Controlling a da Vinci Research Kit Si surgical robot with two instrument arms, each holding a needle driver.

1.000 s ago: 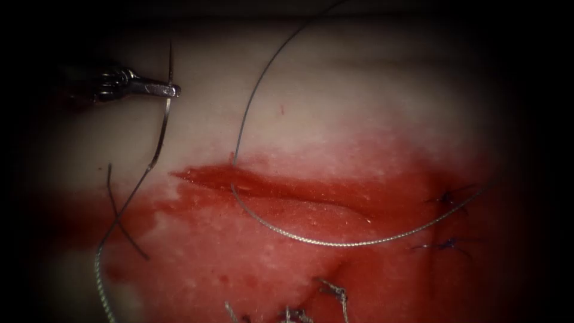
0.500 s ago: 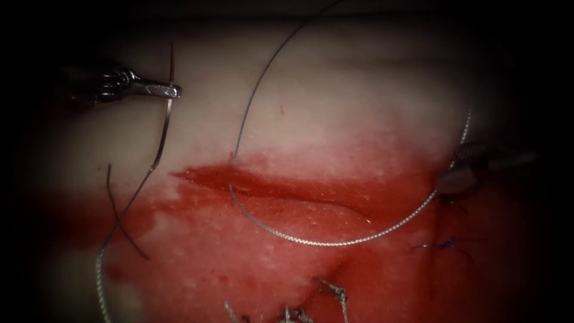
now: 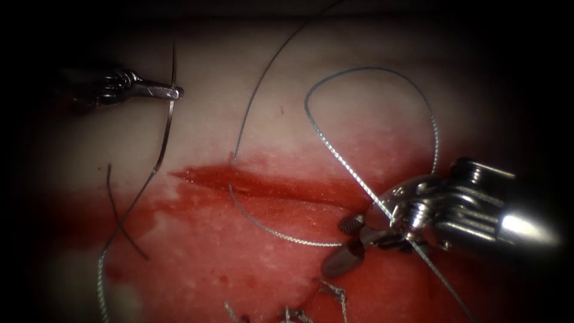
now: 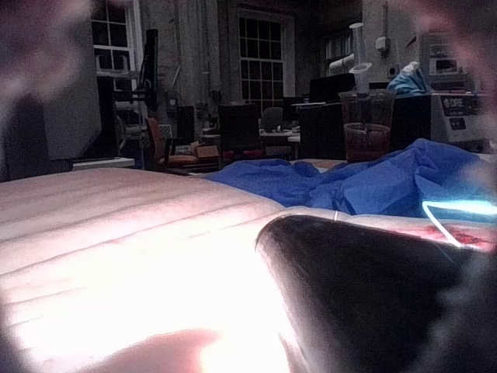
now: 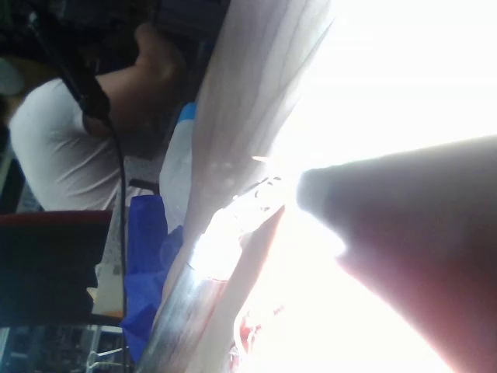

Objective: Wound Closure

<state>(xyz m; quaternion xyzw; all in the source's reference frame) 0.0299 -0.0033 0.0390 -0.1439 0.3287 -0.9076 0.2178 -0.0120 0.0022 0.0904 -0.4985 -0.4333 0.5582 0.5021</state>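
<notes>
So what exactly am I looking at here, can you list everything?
tissue: one, pale, under everything
cut: one, dark red, mid-tissue
red fluid: red, around and below the cut
needle: one, dark, curved, left of the cut, not in the tissue
thread: silvery, trails from the needle, loops above the cut, crosses it
loose thread piece: one, dark, left of the cut
cut thread ends: several, grey, below the cut
blue cloth: one, beyond the tissue
left gripper: shut on the needle, about a third down from its upper end
right gripper: open, holds nothing, below the cut
</notes>
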